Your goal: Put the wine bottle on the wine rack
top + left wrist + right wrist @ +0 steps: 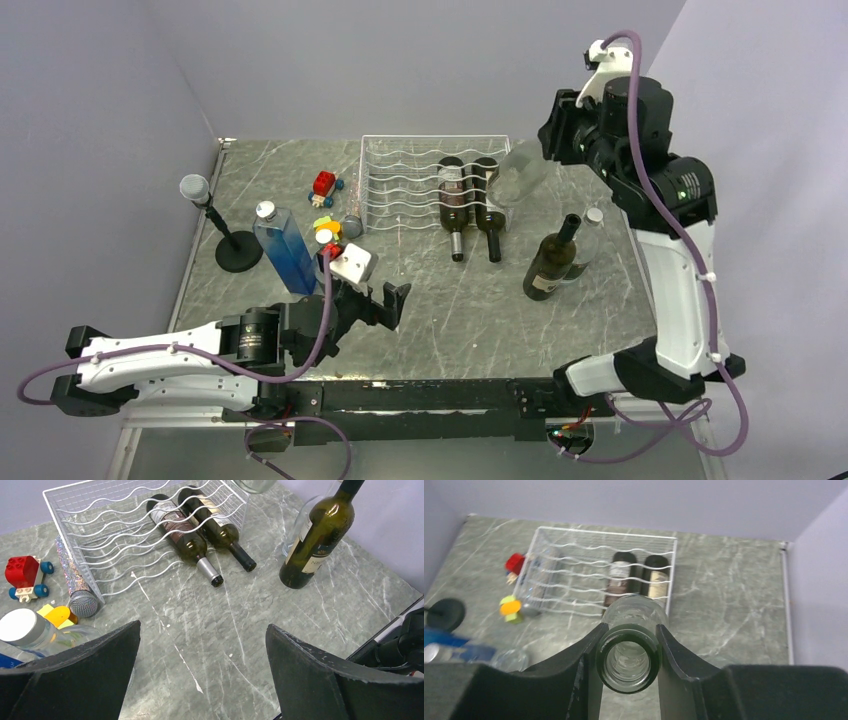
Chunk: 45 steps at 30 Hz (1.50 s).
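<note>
Clear wine bottle (517, 175) aloft, white wine rack (400, 185)

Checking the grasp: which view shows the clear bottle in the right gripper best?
Top external: the clear bottle shows its body by the wine rack. Right wrist gives only its mouth between the fingers; left wrist, a sliver of base.

Left gripper (202, 630) is held low at 7 o'clock, jaws spread wide; right gripper (630, 628) is raised at 2 o'clock, clamped on clear bottle (517, 175).
</note>
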Each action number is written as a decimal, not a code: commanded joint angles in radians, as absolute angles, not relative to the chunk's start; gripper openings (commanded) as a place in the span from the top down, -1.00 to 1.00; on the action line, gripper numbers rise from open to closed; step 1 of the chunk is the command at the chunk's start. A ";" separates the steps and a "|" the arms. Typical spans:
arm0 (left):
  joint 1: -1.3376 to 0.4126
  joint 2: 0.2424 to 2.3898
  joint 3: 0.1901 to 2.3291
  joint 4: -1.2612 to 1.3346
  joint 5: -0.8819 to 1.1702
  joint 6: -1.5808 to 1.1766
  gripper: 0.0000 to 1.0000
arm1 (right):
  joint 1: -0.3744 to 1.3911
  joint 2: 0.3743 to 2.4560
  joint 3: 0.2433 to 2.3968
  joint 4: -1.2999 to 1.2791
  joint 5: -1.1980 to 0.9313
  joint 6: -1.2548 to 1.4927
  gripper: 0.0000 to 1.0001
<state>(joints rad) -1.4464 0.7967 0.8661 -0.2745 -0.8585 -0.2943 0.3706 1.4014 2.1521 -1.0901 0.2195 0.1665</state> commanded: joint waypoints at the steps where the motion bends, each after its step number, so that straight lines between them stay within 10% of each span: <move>1: -1.449 0.803 0.865 -0.233 -0.844 -0.306 -0.99 | 0.442 1.315 2.167 -0.996 0.099 0.166 1.00; 25: -1.449 0.630 0.609 -0.037 -0.559 -0.456 -0.99 | 0.761 1.089 1.461 -0.607 -0.466 0.305 1.00; 45: -1.435 0.713 0.459 0.138 -0.372 -0.415 -0.99 | 0.835 1.016 1.398 -0.478 -0.613 0.391 1.00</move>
<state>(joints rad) -1.4425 0.7219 0.4755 0.0860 -0.4808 -0.4492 0.8207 1.1110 1.3735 -0.7483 -0.4538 0.2893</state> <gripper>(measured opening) 0.994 0.407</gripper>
